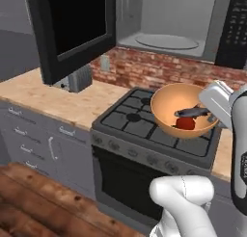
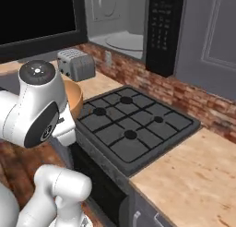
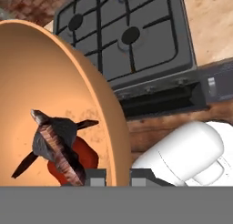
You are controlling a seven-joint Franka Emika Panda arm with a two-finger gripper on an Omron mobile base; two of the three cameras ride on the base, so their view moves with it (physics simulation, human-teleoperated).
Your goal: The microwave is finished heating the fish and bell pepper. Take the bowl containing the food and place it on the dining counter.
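My gripper (image 3: 119,177) is shut on the rim of the orange-tan bowl (image 3: 45,77), with one fingertip inside the wall and one outside. In the left base view the bowl (image 1: 173,103) hangs tilted above the stove, with the gripper (image 1: 211,117) at its right rim. A grey fish (image 1: 193,112) (image 3: 57,143) lies across the red bell pepper (image 1: 185,124) (image 3: 87,155) inside it. The microwave (image 1: 164,19) stands open behind and above, its turntable bare and its black door (image 1: 72,29) swung out to the left. Its keypad (image 2: 161,27) faces the right base view. The dining counter is out of view.
A gas stove (image 1: 144,127) (image 2: 133,124) with an oven below sits under the bowl. Light wood counters (image 1: 53,98) (image 2: 193,175) flank it, and a toaster (image 2: 76,63) stands at the brick wall. My white arm (image 2: 39,106) hides most of the bowl (image 2: 73,98) there.
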